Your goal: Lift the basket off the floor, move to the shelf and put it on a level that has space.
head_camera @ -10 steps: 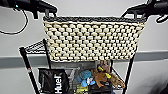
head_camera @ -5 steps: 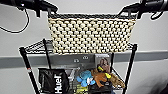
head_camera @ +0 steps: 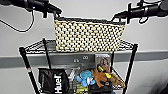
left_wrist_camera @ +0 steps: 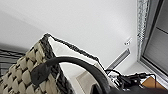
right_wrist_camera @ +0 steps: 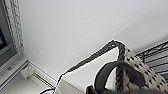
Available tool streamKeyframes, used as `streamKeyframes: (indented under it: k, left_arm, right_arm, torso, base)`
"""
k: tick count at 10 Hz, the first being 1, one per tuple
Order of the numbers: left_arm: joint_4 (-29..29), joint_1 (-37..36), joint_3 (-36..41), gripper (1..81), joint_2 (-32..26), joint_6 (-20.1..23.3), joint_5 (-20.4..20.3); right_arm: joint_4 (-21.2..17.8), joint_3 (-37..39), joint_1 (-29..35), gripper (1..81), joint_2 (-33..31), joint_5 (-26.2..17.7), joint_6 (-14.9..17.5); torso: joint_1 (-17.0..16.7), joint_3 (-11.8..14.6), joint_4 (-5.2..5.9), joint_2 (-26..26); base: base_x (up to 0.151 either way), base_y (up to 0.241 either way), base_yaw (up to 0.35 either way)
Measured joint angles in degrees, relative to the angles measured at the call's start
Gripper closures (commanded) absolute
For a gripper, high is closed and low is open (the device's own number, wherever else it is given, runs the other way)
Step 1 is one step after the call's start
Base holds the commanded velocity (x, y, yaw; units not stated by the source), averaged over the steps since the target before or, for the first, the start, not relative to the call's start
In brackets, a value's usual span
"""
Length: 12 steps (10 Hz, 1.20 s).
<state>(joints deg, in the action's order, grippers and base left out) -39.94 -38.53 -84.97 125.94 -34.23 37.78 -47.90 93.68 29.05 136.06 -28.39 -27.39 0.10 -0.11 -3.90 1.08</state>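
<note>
Now, at the rack. Rectangular woven basket (head_camera: pixel 89 34), cream with dark speckled weave and a dark rim, sits at the uppermost black wire-grid tier (head_camera: pixel 35 46) of the tall, narrow black metal wire shelf (head_camera: pixel 26 65). Its base looks level with the grid, though actual contact cannot be confirmed from the head view.

Left gripper (head_camera: pixel 57 11) comes in at the basket's left end, right at the rim. Right gripper (head_camera: pixel 115 17) meets the opposite end the same way. In the left wrist view a small dark loop handle (left_wrist_camera: pixel 75 65) arches up from the rim, with white cloth lining (left_wrist_camera: pixel 65 53) visible inside; the right wrist view shows the matching loop (right_wrist_camera: pixel 113 72) at the other end. Both handles are still in the claws, but the fingers are not readable enough in any view, so I cannot tell whether either claw is clamped on its handle, merely hooked under it, or slack.

Lower tier beneath: black "Huel" bag (head_camera: pixel 55 81), blue plush toy (head_camera: pixel 85 78), brown plush toy (head_camera: pixel 101 75), a printed box (head_camera: pixel 102 61) standing behind them. Pale wall behind the rack.

Progress, as I judge it: lift from the floor done, travel to the shelf done, basket positioned over a tier with room and still held by both grippers, being moved back onto it. Remaining: confirm it bears its weight on the grid, free both handles, draw the arms clear.
</note>
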Motion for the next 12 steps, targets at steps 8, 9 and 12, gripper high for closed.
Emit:
streamKeyframes:
  k: [8, 9, 12]
  left_arm:
    - [6.78, 7.73, -12.43, 81.1, 8.79, 0.99, -0.49]
    - [6.86, 8.19, -13.63, 81.1, 9.45, 1.19, -0.57]
    - [6.97, 8.83, -19.11, 81.1, 11.59, 2.56, -0.29]
  right_arm:
    - [1.46, 14.19, -1.02, 81.1, 8.86, -0.62, 4.57]
    - [1.45, 14.86, -1.30, 81.1, 9.34, -0.63, 4.94]
    - [1.51, 20.18, -3.84, 81.1, 12.56, -1.07, 7.91]
  torso:
    - [0.02, -0.05, 0.00, -0.06]
    - [0.02, -0.05, 0.00, -0.06]
    - [0.04, -0.07, 0.00, -0.09]
  base:
    - [0.000, 0.000, 0.000]
    - [0.000, 0.000, 0.000]
    - [0.000, 0.000, 0.000]
